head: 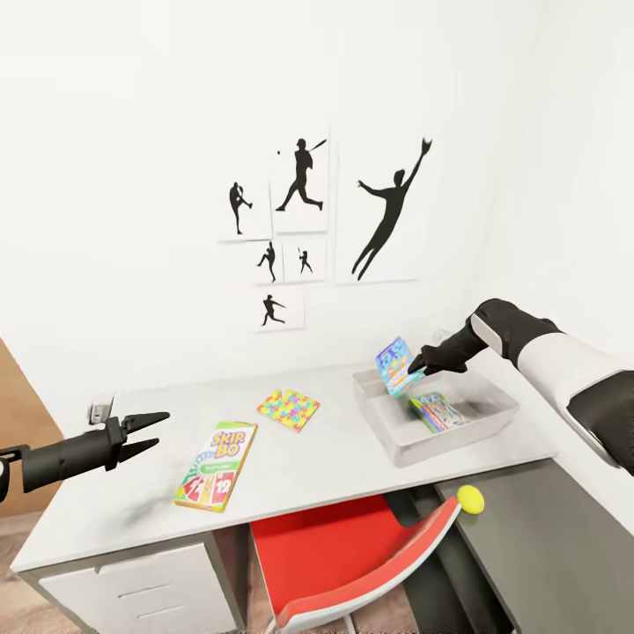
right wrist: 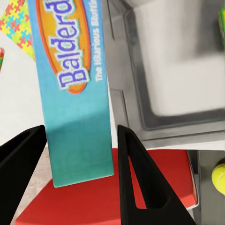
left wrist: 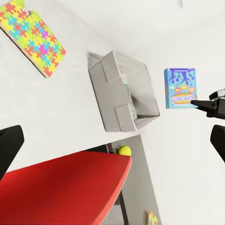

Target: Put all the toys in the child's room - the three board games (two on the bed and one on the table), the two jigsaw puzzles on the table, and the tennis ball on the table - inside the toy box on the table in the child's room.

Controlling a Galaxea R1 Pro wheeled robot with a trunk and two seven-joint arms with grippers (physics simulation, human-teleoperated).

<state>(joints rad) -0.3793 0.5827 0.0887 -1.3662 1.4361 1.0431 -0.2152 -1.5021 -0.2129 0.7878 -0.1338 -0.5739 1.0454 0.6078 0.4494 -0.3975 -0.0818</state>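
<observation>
My right gripper point(head: 421, 363) was clamped on the blue board game point(head: 395, 364), held tilted above the toy box point(head: 493, 417)'s far-left corner; the wrist view cut off the game's title mid-word. A green-edged game point(head: 438, 411) lay inside the box, half hidden in the left wrist view. My left gripper point(head: 151, 435) hung with jaws apart at nine o'clock of the SKIP-BO box point(head: 217, 465); one jigsaw puzzle point(head: 288, 409) lay on the table point(head: 106, 519); the tennis ball point(head: 470, 499) sat at five o'clock on the dark cabinet point(head: 537, 546), beside the red chair point(head: 343, 555).

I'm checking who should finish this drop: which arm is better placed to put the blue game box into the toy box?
Right. The right gripper holds the blue game box above the toy box; the left gripper is open, away near the SKIP-BO box.
</observation>
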